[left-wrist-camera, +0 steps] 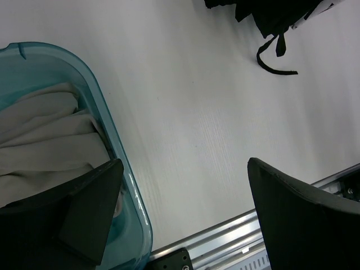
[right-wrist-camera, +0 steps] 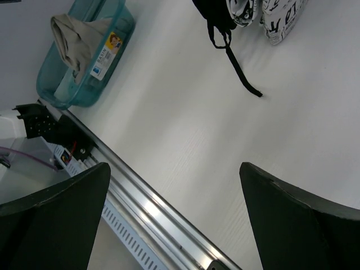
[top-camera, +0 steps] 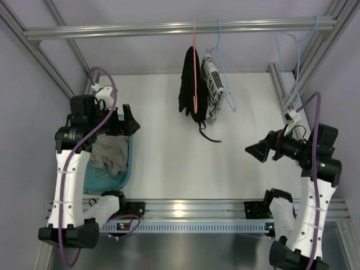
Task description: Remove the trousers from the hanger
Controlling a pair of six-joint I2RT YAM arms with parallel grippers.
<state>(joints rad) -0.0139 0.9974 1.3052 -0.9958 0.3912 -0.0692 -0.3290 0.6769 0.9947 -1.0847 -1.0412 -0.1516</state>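
Observation:
The black trousers [top-camera: 189, 84] hang folded over the pink-red wire hanger [top-camera: 195, 67], which hooks on the top rail at the back centre. Their thin drawstrings [top-camera: 209, 135] trail onto the table; they also show in the left wrist view [left-wrist-camera: 275, 56] and the right wrist view [right-wrist-camera: 233, 56]. My left gripper [top-camera: 130, 121] is open and empty beside the teal basket, far left of the trousers. My right gripper [top-camera: 256, 151] is open and empty, to the right of and nearer than the trousers.
A black-and-white patterned garment [top-camera: 212, 90] hangs on a light blue hanger [top-camera: 224, 73] just right of the trousers. Another light blue hanger [top-camera: 295, 56] hangs at the far right. A teal basket [top-camera: 125, 169] holds grey-beige cloth [top-camera: 109, 154]. An aluminium rail [top-camera: 185, 209] runs along the near edge.

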